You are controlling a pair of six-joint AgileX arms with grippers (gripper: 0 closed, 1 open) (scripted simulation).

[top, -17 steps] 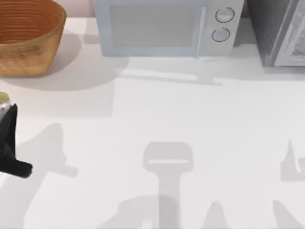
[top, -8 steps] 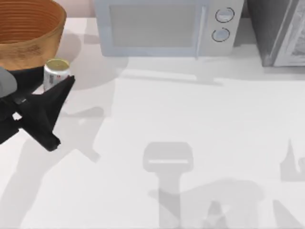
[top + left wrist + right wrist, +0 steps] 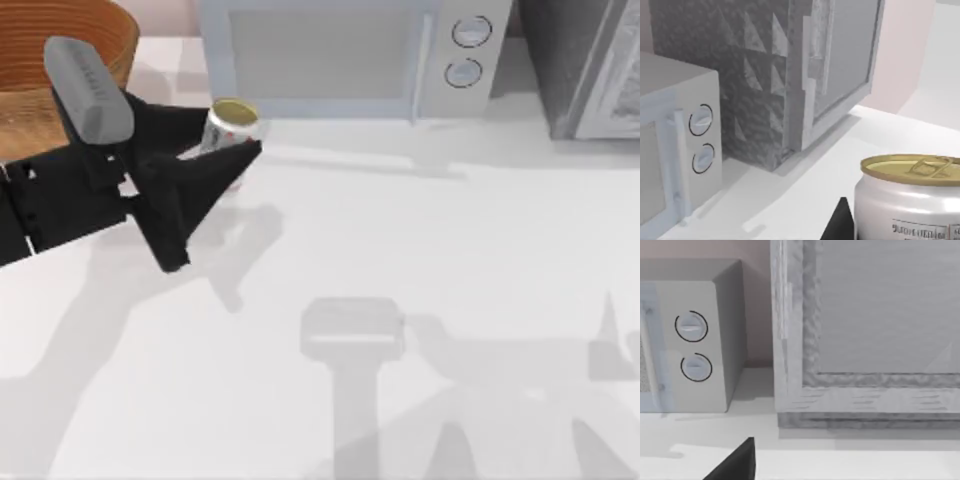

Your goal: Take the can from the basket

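Observation:
A small silver can [image 3: 231,124] with a gold top and red marks is held off the table by my left gripper [image 3: 228,150], which is shut on it. It hangs to the right of the orange-brown wicker basket [image 3: 30,60], outside it, just in front of the microwave's left corner. The left wrist view has the can [image 3: 910,200] close up, with one dark fingertip [image 3: 840,222] beside it. The left arm partly covers the basket's front. In the right wrist view a dark fingertip [image 3: 735,462] of my right gripper shows low in the picture.
A grey-white microwave [image 3: 340,55] with two dials stands along the back edge. A grey textured cabinet [image 3: 590,65] stands at the back right. The white table [image 3: 400,250] spreads out in front of them.
My left arm has carried the can from the table's left edge, past the basket's front, up and to the right, to the microwave's left corner.

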